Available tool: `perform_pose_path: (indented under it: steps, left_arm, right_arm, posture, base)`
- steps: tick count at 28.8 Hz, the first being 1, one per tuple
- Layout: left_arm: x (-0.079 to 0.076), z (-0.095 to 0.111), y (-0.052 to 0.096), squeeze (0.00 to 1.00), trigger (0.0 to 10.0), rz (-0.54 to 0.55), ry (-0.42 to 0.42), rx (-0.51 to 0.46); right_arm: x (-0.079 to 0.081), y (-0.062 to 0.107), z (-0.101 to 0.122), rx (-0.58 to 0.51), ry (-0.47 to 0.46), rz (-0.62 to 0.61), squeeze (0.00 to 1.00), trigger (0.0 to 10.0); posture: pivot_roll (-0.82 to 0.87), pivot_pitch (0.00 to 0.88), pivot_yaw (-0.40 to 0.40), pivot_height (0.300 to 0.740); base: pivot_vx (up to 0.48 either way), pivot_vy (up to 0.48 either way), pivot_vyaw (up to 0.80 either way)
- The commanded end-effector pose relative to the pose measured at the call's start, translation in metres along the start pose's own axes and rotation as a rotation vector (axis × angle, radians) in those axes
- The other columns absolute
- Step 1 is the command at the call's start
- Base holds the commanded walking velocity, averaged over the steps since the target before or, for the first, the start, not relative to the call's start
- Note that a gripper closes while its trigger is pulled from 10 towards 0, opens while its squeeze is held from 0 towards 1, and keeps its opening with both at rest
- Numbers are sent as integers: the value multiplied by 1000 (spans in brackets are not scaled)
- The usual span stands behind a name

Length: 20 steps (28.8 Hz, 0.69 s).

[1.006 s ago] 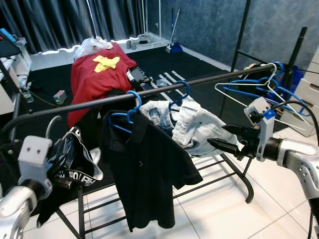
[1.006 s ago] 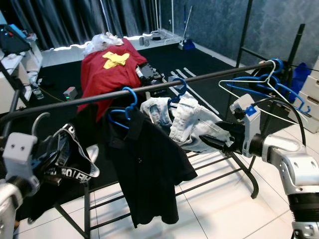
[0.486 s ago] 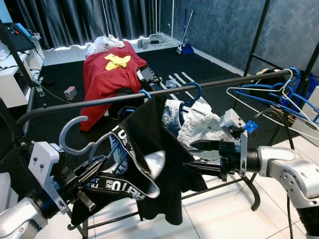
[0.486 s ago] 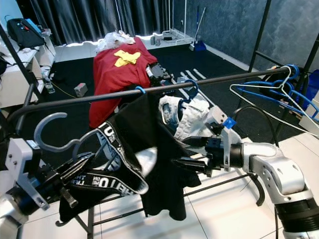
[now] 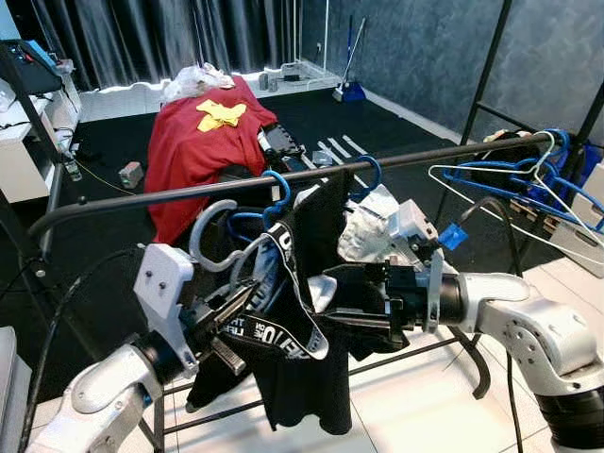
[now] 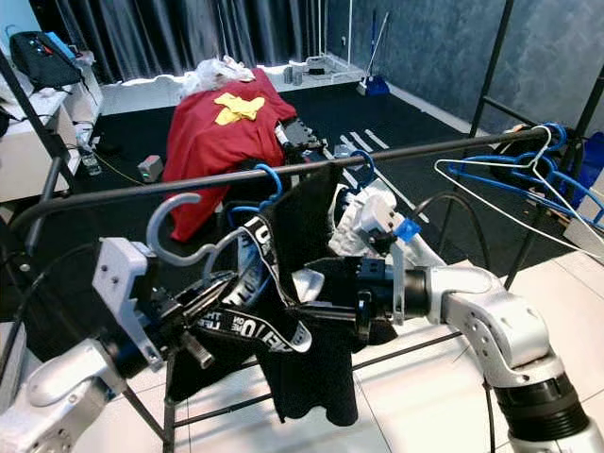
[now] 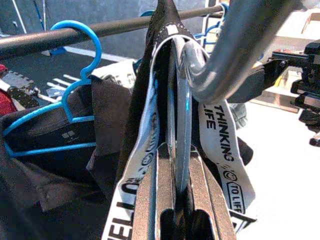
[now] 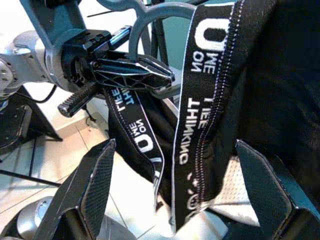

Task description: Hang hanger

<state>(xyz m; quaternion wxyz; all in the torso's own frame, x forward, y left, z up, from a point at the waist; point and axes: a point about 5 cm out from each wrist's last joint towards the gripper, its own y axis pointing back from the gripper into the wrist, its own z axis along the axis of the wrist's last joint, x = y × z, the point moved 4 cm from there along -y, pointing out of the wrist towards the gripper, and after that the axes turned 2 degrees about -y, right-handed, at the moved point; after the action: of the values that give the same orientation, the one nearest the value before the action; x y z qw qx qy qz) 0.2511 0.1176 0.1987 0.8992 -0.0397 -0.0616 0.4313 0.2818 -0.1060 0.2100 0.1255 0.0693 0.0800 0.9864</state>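
Below black rail (image 5: pixel 142 200), left gripper (image 5: pixel 231 316) jaws clamp grey hanger (image 5: pixel 209 236); right gripper (image 5: pixel 330 307) jaws spread.

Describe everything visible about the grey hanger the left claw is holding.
The grey hanger looks like smooth plastic, with a thick curved hook on top. The left claw is shut on one of its arms, holding it tipped sideways just below and in front of the black rail, hook not yet over it. A black garment with white lettered bands drapes from it. The right claw is open beside that garment.
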Motion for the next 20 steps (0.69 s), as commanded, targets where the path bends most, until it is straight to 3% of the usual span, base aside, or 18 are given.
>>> perform_pose_path:
  steps: [1, 3, 5, 7, 17, 18, 20]
  left_arm:
    - [-7, 9, -4, 0, 10000, -31, -15, -14]
    - [-7, 9, -4, 0, 10000, -31, -15, -14]
    - [-14, 12, -7, 0, 10000, -67, -23, -3]
    - [-17, 14, -9, 0, 10000, -76, -17, -1]
    - [-28, 18, -17, 0, 10000, -100, 35, 5]
    - [-29, 19, -18, 0, 10000, -101, 36, 7]
    - [-29, 19, -18, 0, 10000, -102, 36, 9]
  right_arm:
    - [-6, -3, 6, 4, 35, -46, 0, 10000]
    - [-6, -3, 6, 4, 35, -46, 0, 10000]
    - [-24, -8, 11, -3, 48, -163, 0, 10000]
    - [-32, -10, 12, -5, 45, -215, 0, 10000]
    - [-52, -8, 9, 0, 17, -346, 0, 10000]
    - [-53, -8, 9, -4, 12, -350, 0, 7490]
    - [-53, -9, 10, -9, 7, -351, 0, 7490]
  posture:
    - [-177, 0, -16, 740]
    - [-177, 0, -16, 740]
    - [-170, 0, -16, 740]
    - [-168, 0, -17, 740]
    - [-167, 0, -13, 740]
    - [-167, 0, -12, 740]
    - [-169, 0, -12, 740]
  base:
    - [0, 0, 0]
    - [0, 0, 0]
    - [0, 0, 0]
    - [0, 0, 0]
    - [0, 0, 0]
    - [0, 0, 0]
    - [0, 0, 0]
